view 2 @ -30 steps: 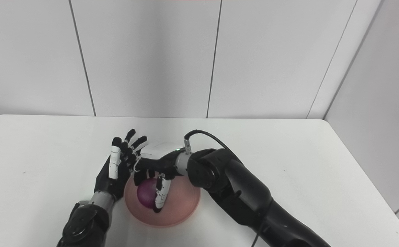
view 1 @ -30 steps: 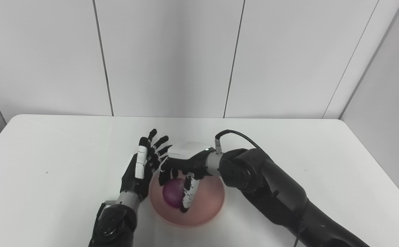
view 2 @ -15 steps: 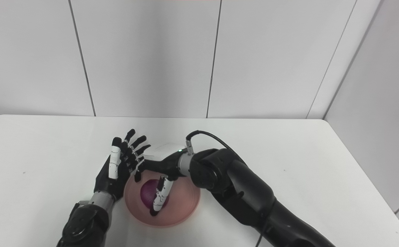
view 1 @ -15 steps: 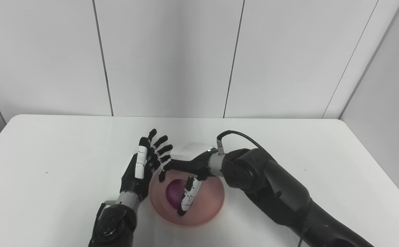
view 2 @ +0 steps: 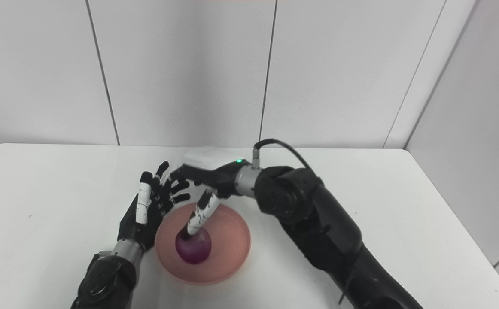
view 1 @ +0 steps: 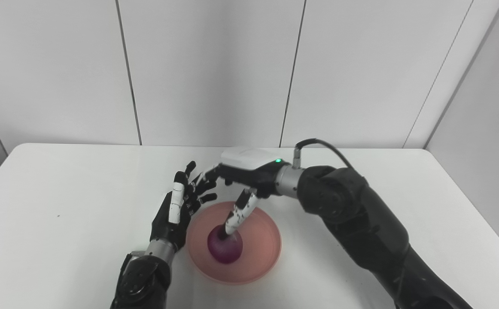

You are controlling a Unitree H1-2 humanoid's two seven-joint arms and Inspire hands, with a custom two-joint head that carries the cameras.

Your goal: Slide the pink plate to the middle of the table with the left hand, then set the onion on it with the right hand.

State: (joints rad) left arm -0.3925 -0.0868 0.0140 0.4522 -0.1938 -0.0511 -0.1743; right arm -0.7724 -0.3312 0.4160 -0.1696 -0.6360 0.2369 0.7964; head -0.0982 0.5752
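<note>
The pink plate sits on the white table near the front middle. The purple onion rests on the plate, left of its centre. My right hand is open above the plate's far edge, lifted off the onion; its thumb hangs down with the tip at the onion's top. My left hand is open with fingers spread upward, standing against the plate's left rim. The scene also shows in the right eye view, with the onion on the plate.
The white table is backed by grey wall panels. A black cable loops from the right wrist. The right forearm crosses the table's right front.
My right hand let go of the onion and rose up and back from the plate. The onion now lies free on the plate. The left hand has not moved.
</note>
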